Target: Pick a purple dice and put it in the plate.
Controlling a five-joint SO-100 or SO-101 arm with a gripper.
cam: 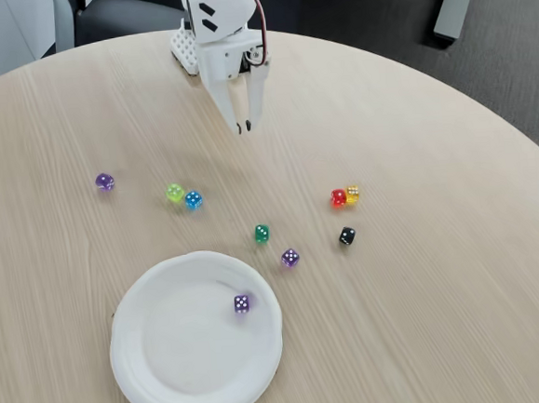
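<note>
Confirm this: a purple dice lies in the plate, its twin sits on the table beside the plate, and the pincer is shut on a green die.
Wrong on the pincer: in the fixed view it hangs above the table with nothing between its fingertips. The green die lies on the table. The purple dice is in the plate, its twin beside it.

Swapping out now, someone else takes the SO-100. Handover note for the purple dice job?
Gripper: raised over the far side of the table, fingers close together, holding nothing.
Purple dice: lying in the plate, towards its right side in the fixed view.
A second light-purple die sits on the table just right of the plate, apart from it.
A darker, rounder purple die lies far left.
Done: a purple die is in the plate, arm has let go.
Left: nothing apparent for this pick; maybe park the arm.
</note>
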